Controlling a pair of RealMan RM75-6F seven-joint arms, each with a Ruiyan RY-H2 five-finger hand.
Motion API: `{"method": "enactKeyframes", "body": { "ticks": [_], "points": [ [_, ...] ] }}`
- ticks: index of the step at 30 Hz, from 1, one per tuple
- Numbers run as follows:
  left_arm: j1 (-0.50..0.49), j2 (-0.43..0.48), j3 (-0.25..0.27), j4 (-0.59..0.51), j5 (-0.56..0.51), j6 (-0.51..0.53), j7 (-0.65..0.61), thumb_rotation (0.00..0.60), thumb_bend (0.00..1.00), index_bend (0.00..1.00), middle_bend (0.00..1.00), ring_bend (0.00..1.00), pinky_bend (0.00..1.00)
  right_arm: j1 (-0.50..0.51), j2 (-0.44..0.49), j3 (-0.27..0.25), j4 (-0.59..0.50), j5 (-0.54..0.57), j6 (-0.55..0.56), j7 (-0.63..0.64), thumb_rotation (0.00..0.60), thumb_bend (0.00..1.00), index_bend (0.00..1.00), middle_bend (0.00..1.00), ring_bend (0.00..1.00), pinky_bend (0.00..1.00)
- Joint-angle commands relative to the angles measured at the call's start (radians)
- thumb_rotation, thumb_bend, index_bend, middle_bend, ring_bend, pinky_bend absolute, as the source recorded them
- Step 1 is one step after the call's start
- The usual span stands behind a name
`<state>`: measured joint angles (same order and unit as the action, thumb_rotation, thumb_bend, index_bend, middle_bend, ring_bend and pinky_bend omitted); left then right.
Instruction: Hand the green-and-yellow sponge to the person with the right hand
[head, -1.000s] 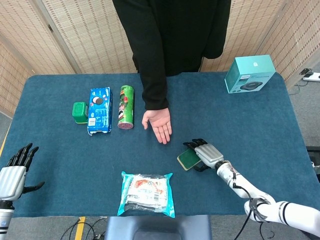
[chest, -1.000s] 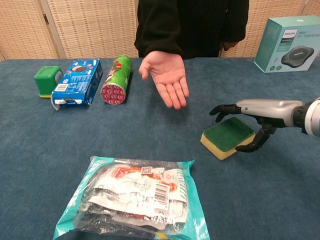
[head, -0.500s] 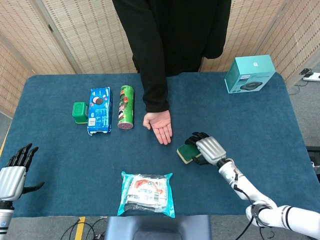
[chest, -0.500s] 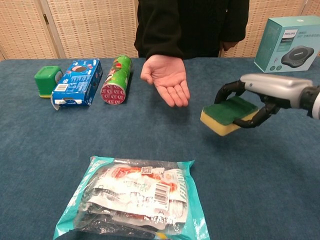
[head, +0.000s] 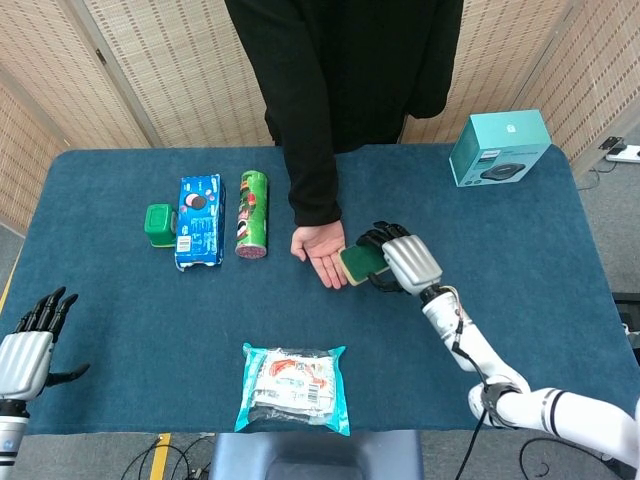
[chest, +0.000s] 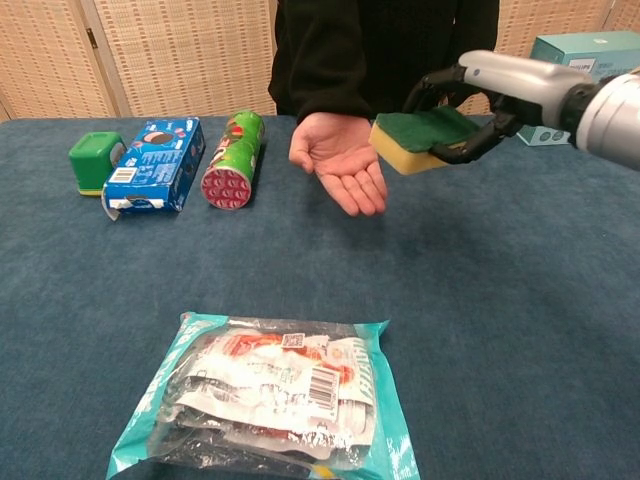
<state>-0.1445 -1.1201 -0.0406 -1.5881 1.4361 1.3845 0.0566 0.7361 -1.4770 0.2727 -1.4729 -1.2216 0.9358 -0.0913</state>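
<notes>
Green-and-yellow sponge (chest: 418, 139), clamped in the right robot hand (chest: 478, 92), is hovering at 3 o'clock of the person's open palm (chest: 343, 161), just beside it.

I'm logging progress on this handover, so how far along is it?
Done: the right hand has picked up the sponge and holds it off the table. In hand: it carries the sponge beside the person's open palm, near the fingertips. Left: setting it in the palm and letting go. The left hand waits open at the table edge.

green-and-yellow sponge (chest: 418, 138), blue tablecloth (chest: 520, 300), teal box (head: 499, 147)
</notes>
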Motion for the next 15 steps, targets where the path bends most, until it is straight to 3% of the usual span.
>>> {"method": "enactKeyframes", "body": {
  "ticks": [1,5,11,15],
  "points": [
    [0.0,0.004,0.003,-0.002,0.005,-0.001,-0.007,0.6,0.17,0.0,0.0,0.0,0.19,0.053,-0.113,0.012,0.121,0.003,-0.011,0.026,0.6,0.42,0.58,0.34,0.14,0.19],
    [0.002,0.009,0.006,-0.003,0.014,0.003,-0.019,0.6,0.17,0.0,0.0,0.0,0.19,0.077,-0.192,0.004,0.201,-0.012,0.003,0.023,0.6,0.4,0.55,0.33,0.14,0.19],
    [0.006,0.018,0.007,-0.005,0.02,0.01,-0.044,0.6,0.17,0.0,0.0,0.0,0.19,0.094,-0.237,-0.015,0.259,-0.008,-0.018,-0.009,0.6,0.3,0.28,0.23,0.12,0.18],
    [0.007,0.018,0.008,-0.004,0.021,0.012,-0.044,0.6,0.17,0.0,0.0,0.0,0.19,0.095,-0.206,-0.019,0.238,0.0,-0.044,-0.007,0.6,0.24,0.1,0.14,0.05,0.11]
  ]
}}
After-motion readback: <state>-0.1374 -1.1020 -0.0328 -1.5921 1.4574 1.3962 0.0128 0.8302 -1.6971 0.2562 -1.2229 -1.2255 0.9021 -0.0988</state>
